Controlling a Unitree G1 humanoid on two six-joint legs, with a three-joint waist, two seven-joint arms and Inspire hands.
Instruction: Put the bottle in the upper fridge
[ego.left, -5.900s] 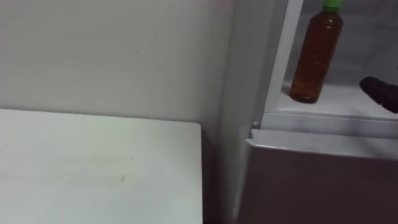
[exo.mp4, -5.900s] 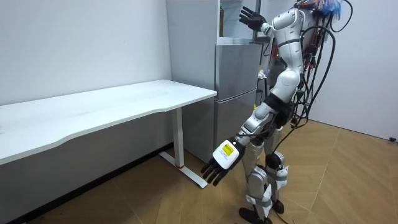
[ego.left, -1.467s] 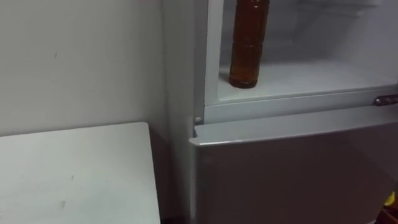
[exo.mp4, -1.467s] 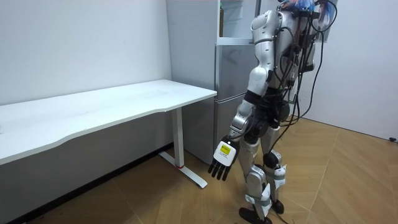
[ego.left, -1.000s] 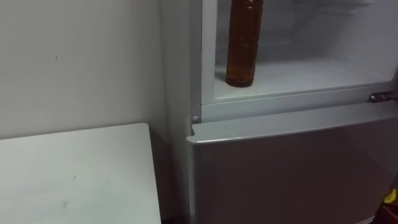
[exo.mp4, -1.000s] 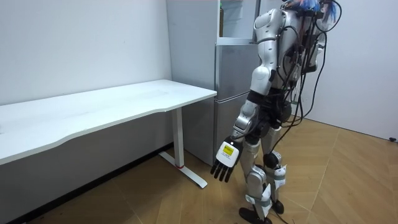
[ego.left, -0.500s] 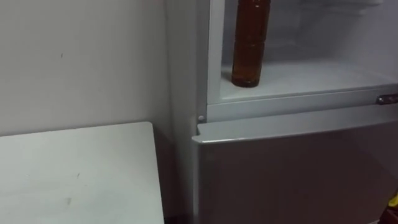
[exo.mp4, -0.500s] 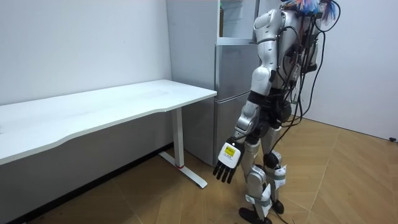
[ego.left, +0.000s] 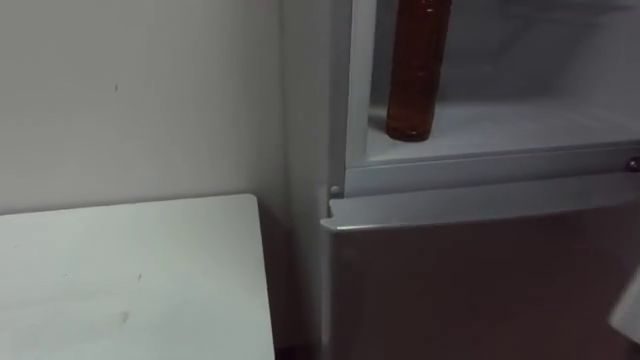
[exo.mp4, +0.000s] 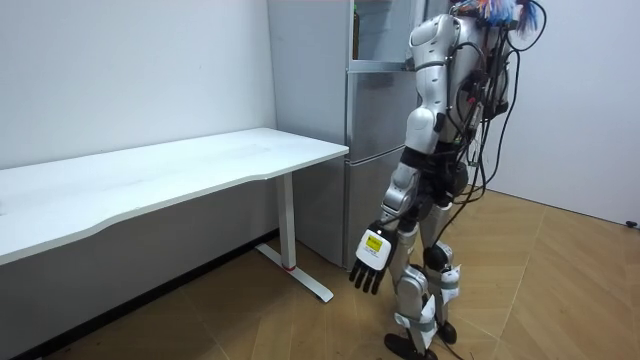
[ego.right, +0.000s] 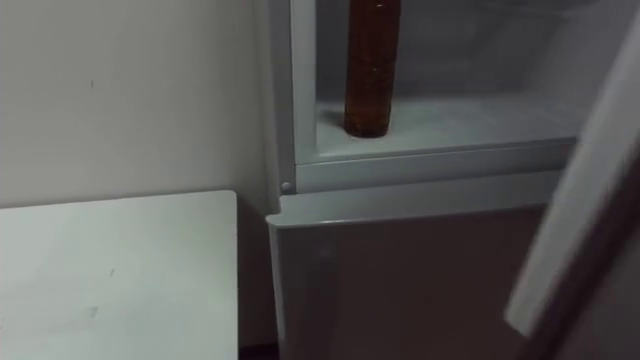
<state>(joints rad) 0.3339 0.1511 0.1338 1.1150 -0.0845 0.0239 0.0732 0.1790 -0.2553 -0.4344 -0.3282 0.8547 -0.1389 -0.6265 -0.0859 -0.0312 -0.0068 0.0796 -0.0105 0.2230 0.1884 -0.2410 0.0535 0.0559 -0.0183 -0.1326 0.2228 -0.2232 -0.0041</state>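
Observation:
A brown bottle (ego.left: 416, 70) stands upright on the white shelf (ego.left: 500, 125) of the open upper fridge compartment, near its left wall, with its top cut off by the picture's edge. Nothing touches it. The pale edge of the upper fridge door (ego.right: 590, 200) slants in from the right, in front of the compartment. I stand facing the fridge (exo.mp4: 375, 150). My left hand (exo.mp4: 369, 270) hangs low at my side with its fingers straight and holds nothing.
The closed lower fridge door (ego.left: 470, 280) sits below the compartment. A white table (ego.left: 120, 280) stands against the wall just left of the fridge, with a narrow gap between them. Wooden floor lies behind me.
The dark hand that was beside the bottle 5.9 s ago has left the compartment. The camera has shifted, so the fridge sits differently in view. My left hand has swung slightly.

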